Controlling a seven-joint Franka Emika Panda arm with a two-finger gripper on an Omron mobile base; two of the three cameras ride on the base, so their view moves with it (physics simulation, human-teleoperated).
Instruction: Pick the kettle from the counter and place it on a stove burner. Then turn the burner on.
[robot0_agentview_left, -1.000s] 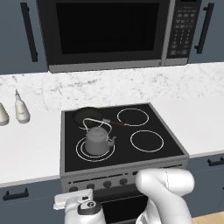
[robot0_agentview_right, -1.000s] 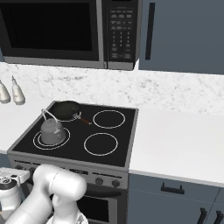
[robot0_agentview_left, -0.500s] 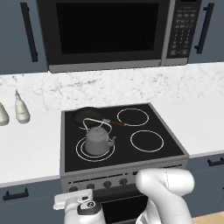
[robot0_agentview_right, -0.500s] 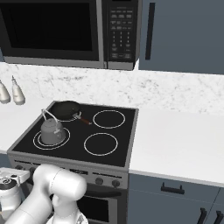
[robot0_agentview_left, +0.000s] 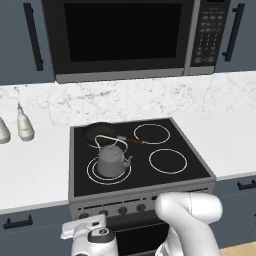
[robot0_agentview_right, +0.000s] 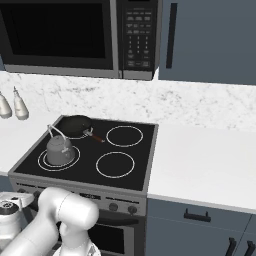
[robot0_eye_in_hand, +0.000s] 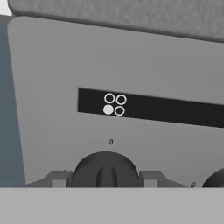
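On the black cooktop (robot0_agentview_left: 195, 167), the kettle (robot0_agentview_left: 111, 160) sits upright inside the double-ringed stove burner (robot0_agentview_left: 93, 174) at the front left, its spout pointing right; a black frying pan (robot0_agentview_left: 100, 133) rests just behind it; two pale shakers (robot0_agentview_left: 24, 125) stand on the counter (robot0_agentview_left: 30, 170) to the left; low at the stove's front panel, the gripper (robot0_eye_in_hand: 105, 177) has its fingers on either side of a dark knob (robot0_eye_in_hand: 105, 168), jaws closed against it.
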